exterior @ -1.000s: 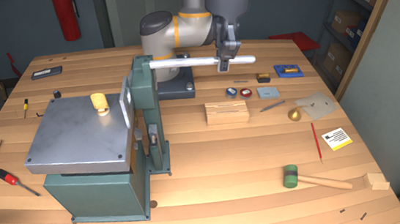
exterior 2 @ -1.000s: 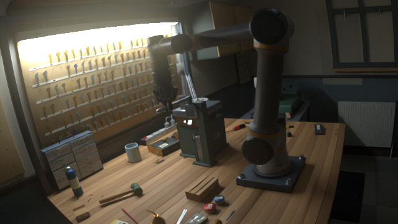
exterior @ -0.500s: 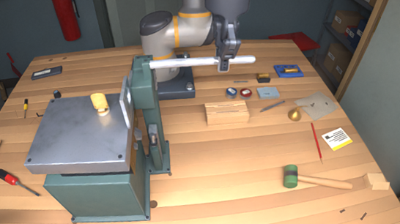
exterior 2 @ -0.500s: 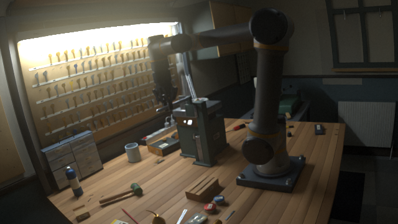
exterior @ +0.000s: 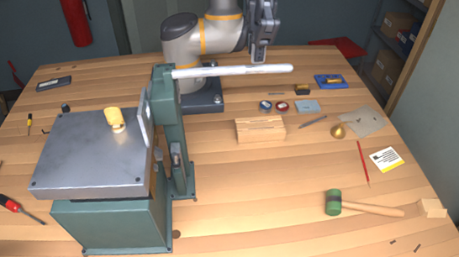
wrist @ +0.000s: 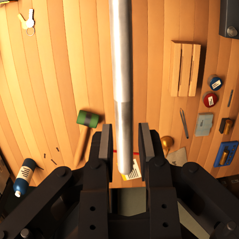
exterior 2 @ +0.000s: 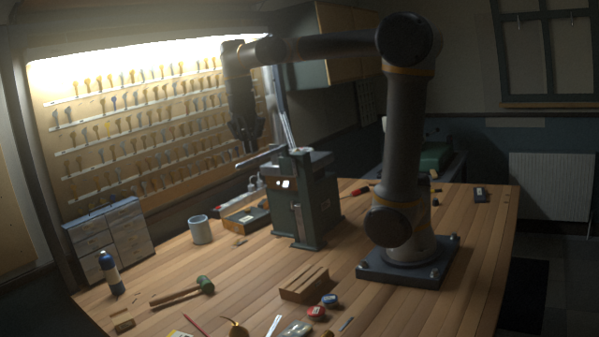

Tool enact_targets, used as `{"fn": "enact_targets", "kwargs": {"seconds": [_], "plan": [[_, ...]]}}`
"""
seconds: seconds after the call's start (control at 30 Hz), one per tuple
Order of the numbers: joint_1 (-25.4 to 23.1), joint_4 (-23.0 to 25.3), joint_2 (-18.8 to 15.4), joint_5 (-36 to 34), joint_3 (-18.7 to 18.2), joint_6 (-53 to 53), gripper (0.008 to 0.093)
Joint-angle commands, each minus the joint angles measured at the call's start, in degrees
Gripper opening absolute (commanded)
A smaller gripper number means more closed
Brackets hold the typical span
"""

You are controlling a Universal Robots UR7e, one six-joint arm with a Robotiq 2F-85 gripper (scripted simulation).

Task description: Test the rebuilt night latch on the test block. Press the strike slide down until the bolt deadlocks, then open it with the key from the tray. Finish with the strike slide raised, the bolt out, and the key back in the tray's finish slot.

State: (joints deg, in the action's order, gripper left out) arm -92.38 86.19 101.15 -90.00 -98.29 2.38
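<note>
My gripper [exterior: 257, 59] [exterior 2: 246, 140] [wrist: 124, 144] hangs just above the free end of the long white lever bar [exterior: 232, 70] [wrist: 121, 84]; it is open and holds nothing. The bar runs level from the top of the green test block [exterior: 166, 125] [exterior 2: 304, 196], which stands against a grey steel plate [exterior: 91, 151]. The strike slide [exterior: 175, 154] sits on the block's front post. The wooden tray [exterior: 260, 130] [wrist: 184, 68] [exterior 2: 305, 283] with its slots lies right of the block. A yellow key [wrist: 27, 21] with a ring lies on the bench, seen by the wrist camera.
The lever bar crosses directly under my fingers. The arm's base [exterior: 201, 95] stands behind the block. A green mallet [exterior: 358, 204], brass funnel [exterior: 338, 131], red pencil [exterior: 363, 163], two round tins [exterior: 273, 106] and a blue holder [exterior: 331, 81] are scattered to the right.
</note>
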Motion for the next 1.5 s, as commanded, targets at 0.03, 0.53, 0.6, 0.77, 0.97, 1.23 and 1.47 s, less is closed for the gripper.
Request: {"fn": "enact_targets", "kwargs": {"seconds": [0.03,0.53,0.6,0.77,0.97,1.23,1.47], "plan": [[0.0,-0.8,0.0,0.0,0.8,0.0,0.0274],[0.0,-2.8,-0.2,0.0,3.0,0.0,0.0339],[0.0,-2.8,-0.2,0.0,3.0,0.0,0.0379],[0.0,-2.8,-0.2,0.0,3.0,0.0,0.0479],[0.0,-2.8,-0.2,0.0,3.0,0.0,0.0480],[0.0,-2.8,-0.2,0.0,3.0,0.0,0.0480],[0.0,-2.8,-0.2,0.0,3.0,0.0,0.0480]]}}
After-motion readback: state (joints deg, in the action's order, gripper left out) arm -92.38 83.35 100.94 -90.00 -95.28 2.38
